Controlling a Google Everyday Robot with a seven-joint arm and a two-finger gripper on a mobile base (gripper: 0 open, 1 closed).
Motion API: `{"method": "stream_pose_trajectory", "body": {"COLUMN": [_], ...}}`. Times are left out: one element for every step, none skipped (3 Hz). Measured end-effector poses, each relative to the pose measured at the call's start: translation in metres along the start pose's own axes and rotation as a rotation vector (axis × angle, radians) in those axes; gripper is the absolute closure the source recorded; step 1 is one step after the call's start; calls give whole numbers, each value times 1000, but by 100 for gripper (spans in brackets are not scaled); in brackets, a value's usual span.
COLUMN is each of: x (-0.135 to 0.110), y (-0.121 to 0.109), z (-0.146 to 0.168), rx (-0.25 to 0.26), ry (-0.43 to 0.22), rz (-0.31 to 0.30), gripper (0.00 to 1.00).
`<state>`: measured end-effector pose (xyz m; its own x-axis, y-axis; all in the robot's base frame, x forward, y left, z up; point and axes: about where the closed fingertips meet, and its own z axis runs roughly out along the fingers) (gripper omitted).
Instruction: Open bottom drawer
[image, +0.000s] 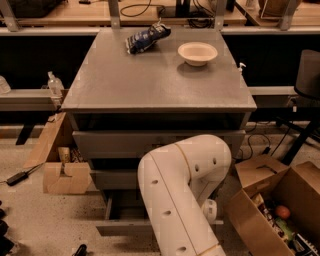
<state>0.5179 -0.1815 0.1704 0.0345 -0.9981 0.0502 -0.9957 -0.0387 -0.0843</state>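
Camera view: grey bottom drawer (120, 228) open, pincer hidden behind arm (170, 200).

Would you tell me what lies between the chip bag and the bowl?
Bare cabinet top separates the bag from the bowl in the camera view; the claw is hidden behind the arm.

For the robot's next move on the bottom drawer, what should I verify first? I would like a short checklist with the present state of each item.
1. The bottom drawer is out of the cabinet: ok, partly; its front stands forward of the middle drawer.
2. Knob visible: not ok; the arm covers the front's centre.
3. Hold on the knob: cannot tell; the gripper is out of sight behind the arm.
4. The cardboard box at the right is clear of the drawer: cannot tell; it stands close beside.
5. The bowl and snack bag on top: ok, far from the front edge.
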Motion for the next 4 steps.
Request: {"method": "stream_pose_trajectory", "body": {"x": [0,0,0,0], "y": [0,0,0,0], "z": [0,0,0,0], "rx": [0,0,0,0], "ry": [0,0,0,0], "rz": [0,0,0,0], "gripper": [100,96,73,42]}}
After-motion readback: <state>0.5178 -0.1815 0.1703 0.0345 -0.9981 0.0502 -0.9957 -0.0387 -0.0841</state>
